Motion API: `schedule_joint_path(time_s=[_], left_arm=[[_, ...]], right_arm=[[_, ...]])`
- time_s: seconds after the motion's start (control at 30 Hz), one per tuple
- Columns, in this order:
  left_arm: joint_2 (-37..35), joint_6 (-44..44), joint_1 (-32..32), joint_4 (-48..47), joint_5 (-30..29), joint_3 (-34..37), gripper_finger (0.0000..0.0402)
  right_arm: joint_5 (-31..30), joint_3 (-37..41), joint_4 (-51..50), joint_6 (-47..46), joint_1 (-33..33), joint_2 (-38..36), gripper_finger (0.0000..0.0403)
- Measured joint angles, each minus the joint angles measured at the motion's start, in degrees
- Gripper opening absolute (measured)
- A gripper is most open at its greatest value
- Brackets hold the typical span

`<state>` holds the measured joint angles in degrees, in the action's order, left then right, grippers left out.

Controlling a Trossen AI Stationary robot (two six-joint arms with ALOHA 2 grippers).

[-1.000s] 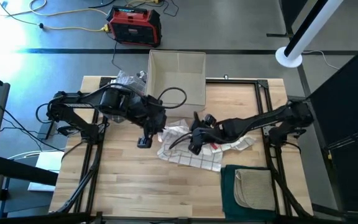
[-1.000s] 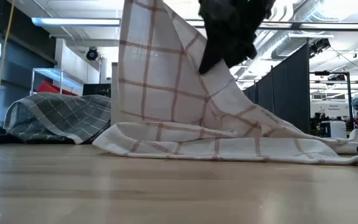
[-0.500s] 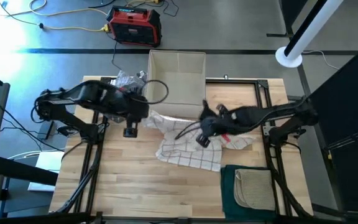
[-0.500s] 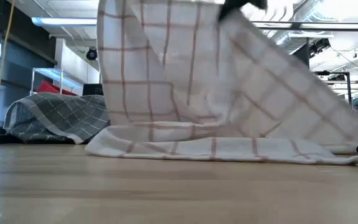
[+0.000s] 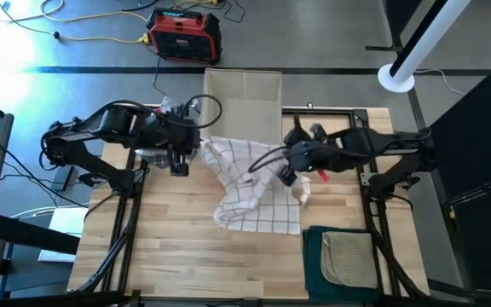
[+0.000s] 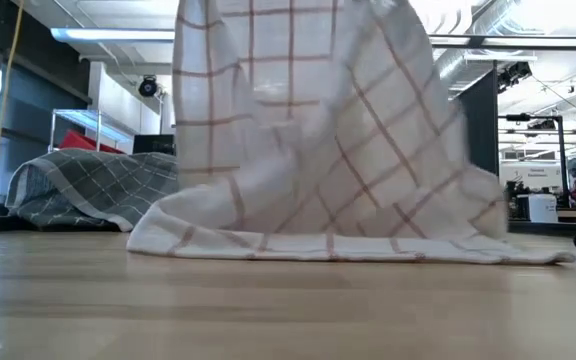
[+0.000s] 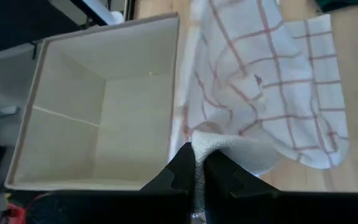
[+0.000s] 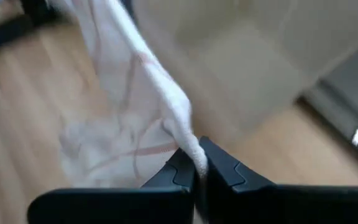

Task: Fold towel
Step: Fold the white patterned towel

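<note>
White cloth towel with red-brown checks [image 5: 250,189] lifted over the middle of the wooden table [image 5: 169,256], lower edge resting on it, left gripper [image 7: 197,163] and right gripper [image 8: 196,163] each clamped on an upper corner, beside open beige fabric box [image 5: 244,107]

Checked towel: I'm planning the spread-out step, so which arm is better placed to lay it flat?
Neither alone: left gripper and right gripper each pinch the checked towel, so both should lower it together.

Open beige box [image 5: 244,107] at table's far edge, green folded cloths [image 5: 341,256], red case [image 5: 183,36] on floor
</note>
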<state>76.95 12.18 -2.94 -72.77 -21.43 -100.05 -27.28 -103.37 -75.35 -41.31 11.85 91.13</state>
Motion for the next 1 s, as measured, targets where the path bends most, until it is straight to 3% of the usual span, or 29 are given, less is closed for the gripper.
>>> schedule_joint_path(time_s=[0.13, 0.2, 0.3, 0.43, 0.7, 0.87, 1.0], left_arm=[[0.0, 4.6, 0.0, 1.6, -4.3, -0.4, 0.0000], [0.1, 7.6, -0.1, 2.3, -8.5, -1.7, 0.0001], [0.1, 11.8, 0.0, 4.5, -9.5, -4.8, 0.0000], [-0.3, 17.3, 0.0, 6.6, -5.3, -10.4, 0.0000], [-1.6, 17.9, -0.2, 4.0, -10.6, -25.3, 0.0000], [-2.5, 14.0, -0.2, 3.7, -4.5, -33.0, 0.0000], [-3.0, 7.3, -0.2, 2.6, 5.2, -32.4, 0.0000]], right_arm=[[3.6, 6.9, -1.5, -6.2, 3.6, 0.2, 0.0000], [3.5, 9.4, 0.6, -8.1, 5.0, 0.1, 0.0000], [2.7, 10.4, 6.2, -8.6, 5.9, 0.1, 0.0000], [1.0, 6.7, 19.1, 2.3, 5.7, 0.1, 0.0000], [-3.1, -3.1, 32.1, 23.0, 3.6, 0.0, 0.0000], [-4.1, -4.6, 31.3, 26.0, 2.8, 0.0, 0.0000], [-3.0, -4.6, 20.7, 18.3, 2.8, 0.1, 0.0000]])
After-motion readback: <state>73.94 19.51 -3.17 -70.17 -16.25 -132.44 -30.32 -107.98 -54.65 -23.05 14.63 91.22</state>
